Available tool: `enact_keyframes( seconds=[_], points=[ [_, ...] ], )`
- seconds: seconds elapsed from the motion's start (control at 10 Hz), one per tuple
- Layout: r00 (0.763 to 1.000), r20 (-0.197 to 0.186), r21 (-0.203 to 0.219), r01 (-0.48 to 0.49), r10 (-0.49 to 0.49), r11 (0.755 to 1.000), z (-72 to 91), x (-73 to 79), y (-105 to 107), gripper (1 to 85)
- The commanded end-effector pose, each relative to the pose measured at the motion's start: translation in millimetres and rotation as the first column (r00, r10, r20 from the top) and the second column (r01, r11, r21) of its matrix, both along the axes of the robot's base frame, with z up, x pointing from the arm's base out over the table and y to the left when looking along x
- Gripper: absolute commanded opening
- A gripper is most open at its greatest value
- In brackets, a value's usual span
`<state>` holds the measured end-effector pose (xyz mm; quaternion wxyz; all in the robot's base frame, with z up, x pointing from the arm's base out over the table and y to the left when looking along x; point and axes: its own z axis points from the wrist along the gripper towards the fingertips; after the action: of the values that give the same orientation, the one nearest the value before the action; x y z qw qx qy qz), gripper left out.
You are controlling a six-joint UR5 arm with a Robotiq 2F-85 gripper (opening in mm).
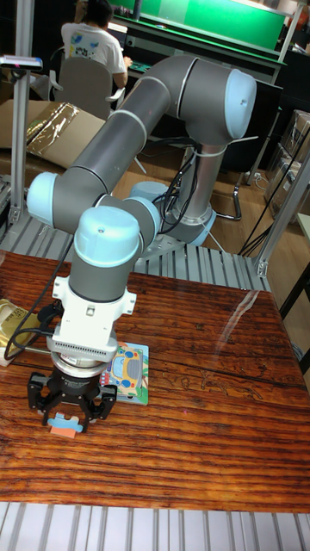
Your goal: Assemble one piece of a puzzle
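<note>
- Gripper [69, 418] hangs at about 7 o'clock in the tall fixed view, pointing straight down over the wooden desk [215, 405]; its black fingers are drawn in around a small puzzle piece [66, 423], orange with a pale blue band, held at the tips just above or on the desk surface, which of the two I cannot tell.
- Puzzle board [131, 373], a square picture with a cartoon car on a light blue ground, lies flat on the desk just beside the gripper, toward 2 o'clock from it; part of the board is hidden behind the white wrist.
- Arm [129, 146], grey with light blue joint caps, rises from its base at 12 o'clock beyond the desk's far edge and folds forward.
- Yellow object [15, 317] sits at the desk's 9 o'clock edge, with black cables beside it.
- Person [90, 39] sits in the background at 11 o'clock.
</note>
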<state>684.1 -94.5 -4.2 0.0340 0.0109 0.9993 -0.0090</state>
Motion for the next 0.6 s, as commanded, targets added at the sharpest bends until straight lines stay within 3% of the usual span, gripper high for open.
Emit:
enact_keyframes(
  seconds=[0.0, 0.5],
  points=[
    [1.000, 0.001, 0.007, 0.014, -0.014, 1.000, 3.1, 2.6, 0.6, 51.3],
    [1.000, 0.000, 0.007, 0.013, -0.013, 1.000, 5.0, 0.6, -0.5, 51.3]
  ],
)
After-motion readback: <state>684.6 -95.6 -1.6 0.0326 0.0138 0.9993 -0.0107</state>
